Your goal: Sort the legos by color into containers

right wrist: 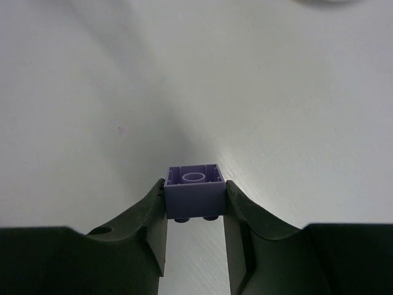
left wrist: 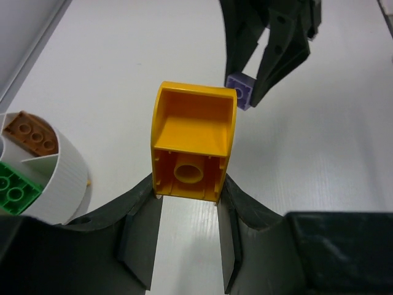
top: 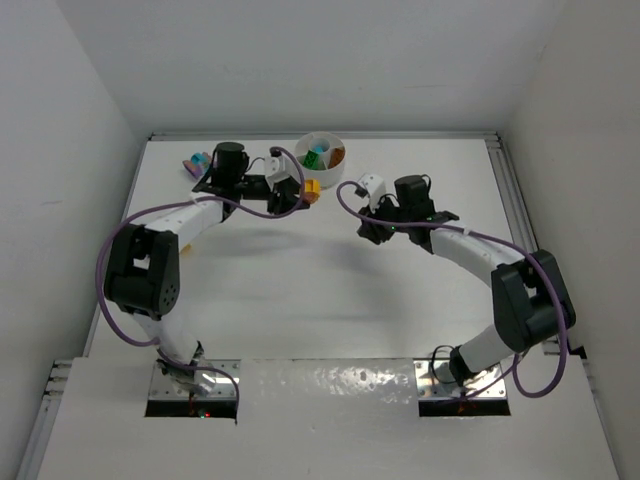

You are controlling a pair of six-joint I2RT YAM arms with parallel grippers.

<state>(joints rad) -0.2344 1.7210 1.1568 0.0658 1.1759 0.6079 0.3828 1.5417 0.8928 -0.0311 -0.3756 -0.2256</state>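
between the fingers of the left gripper (left wrist: 189, 184), one yellow brick (left wrist: 190, 144) is clamped, hollow underside toward the wrist camera, curved back away from it. count of held items: two. the second is one purple brick (right wrist: 194, 187), pinched at the tips of the right gripper (right wrist: 194, 203), hollow side toward the wrist camera and studs away from it. whether it touches the surface cannot be told.

one round white dish (left wrist: 64, 175) is present. the left wrist view shows two of its compartments, one holding one orange-brown brick (left wrist: 31, 132) and the other one green brick (left wrist: 15, 190). the overhead view also shows teal in the dish, but pieces there are too small to count.

position: the yellow brick is just beside the dish wall, outside it. the purple brick lies beyond the yellow one, near it and apart from it. the two grippers face each other.

a small cluster of loose bricks (top: 197, 162), pink and teal, sits at the far left of the table (top: 300, 300); number unclear.

surface: one flat white table, matte, with a raised edge. plain white walls (top: 300, 60) enclose it on three sides.
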